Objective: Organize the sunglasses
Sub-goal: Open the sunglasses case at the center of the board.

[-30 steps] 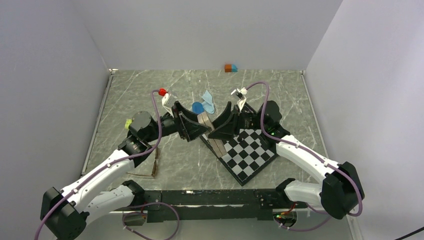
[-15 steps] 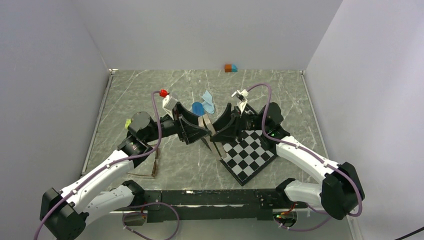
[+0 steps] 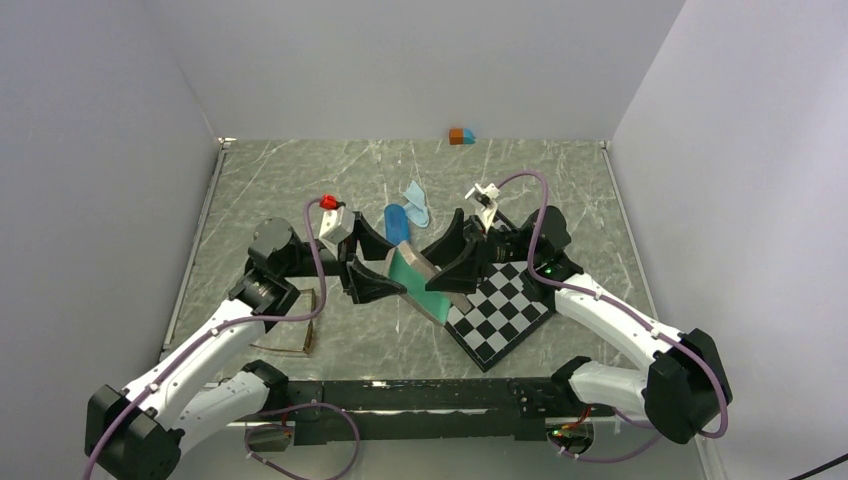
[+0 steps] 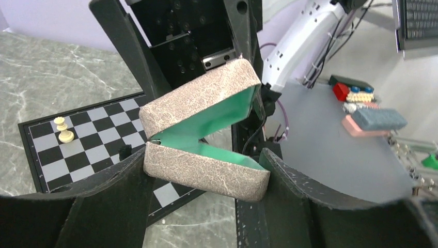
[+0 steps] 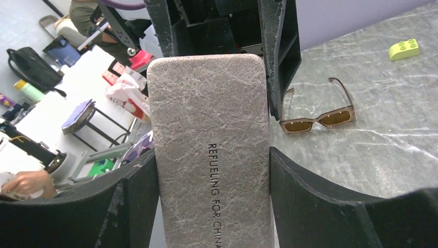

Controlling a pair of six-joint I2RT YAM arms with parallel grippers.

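Note:
The brown-framed sunglasses (image 3: 296, 325) lie open on the marble table beside my left forearm; in the right wrist view the sunglasses (image 5: 317, 117) sit beyond the fingers. A grey textured glasses case (image 3: 428, 275) with green lining is held above the table between both grippers, half open. My left gripper (image 3: 377, 268) is shut on its lower half (image 4: 206, 170). Clamped in my right gripper (image 3: 457, 255) is the lid (image 5: 212, 144), a finger pressed on each long side. The left gripper (image 4: 204, 178) squeezes the lower shell's long sides.
A chessboard (image 3: 505, 315) lies under the right arm, one pale chess piece on it. A blue capsule case (image 3: 397, 217) and a light-blue cloth (image 3: 416, 201) lie behind the grippers. Small blocks (image 3: 461, 136) sit at the far wall, and a lime brick (image 5: 404, 49) lies past the sunglasses.
The closed case between the grippers has swung open and shows its green lining. My left gripper drew back toward the near left with the lower half. The right one keeps the lid.

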